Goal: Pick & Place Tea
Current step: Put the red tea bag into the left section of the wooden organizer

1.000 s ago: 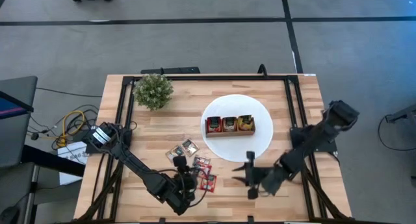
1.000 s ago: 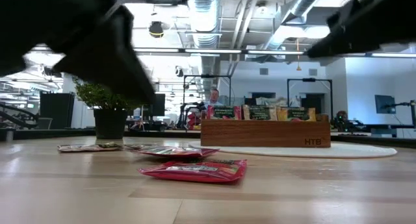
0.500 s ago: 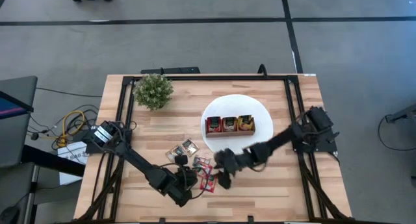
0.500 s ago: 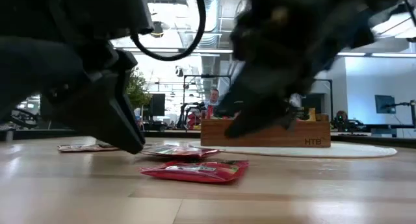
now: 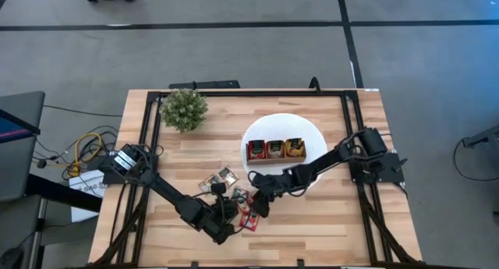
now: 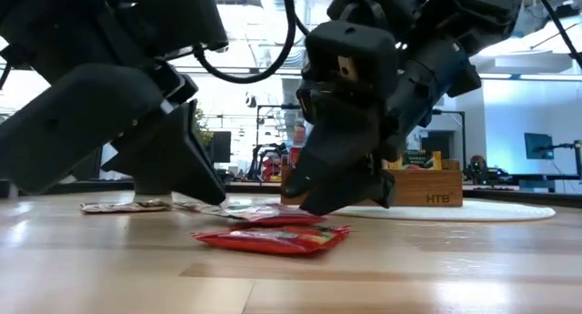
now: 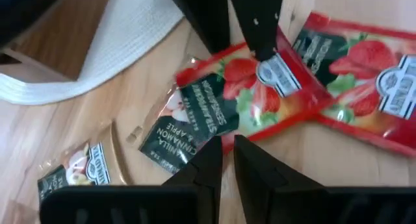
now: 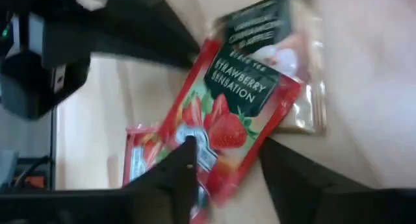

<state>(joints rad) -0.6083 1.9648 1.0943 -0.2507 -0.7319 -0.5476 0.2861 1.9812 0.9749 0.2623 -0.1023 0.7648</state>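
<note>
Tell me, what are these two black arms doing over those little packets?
Both arms are reaching into a small scatter of flat red tea sachets lying on the wooden table, beside a white round plate that carries a brown wooden tray. The right tool straddles a red strawberry sachet, fingers apart. The left tool sits nearly closed at the edge of the same sachet.

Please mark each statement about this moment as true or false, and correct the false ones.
1. The plant stands on the plate. False: it stands on the bare table, apart from the plate.
2. The tray sits on the plate. True.
3. Both grippers are down at the loose sachets. True: the left gripper and right gripper are there.
4. The right gripper's fingers straddle a red strawberry sachet. True.
5. All sachets lie inside the tray. False: several lie on the table.
</note>
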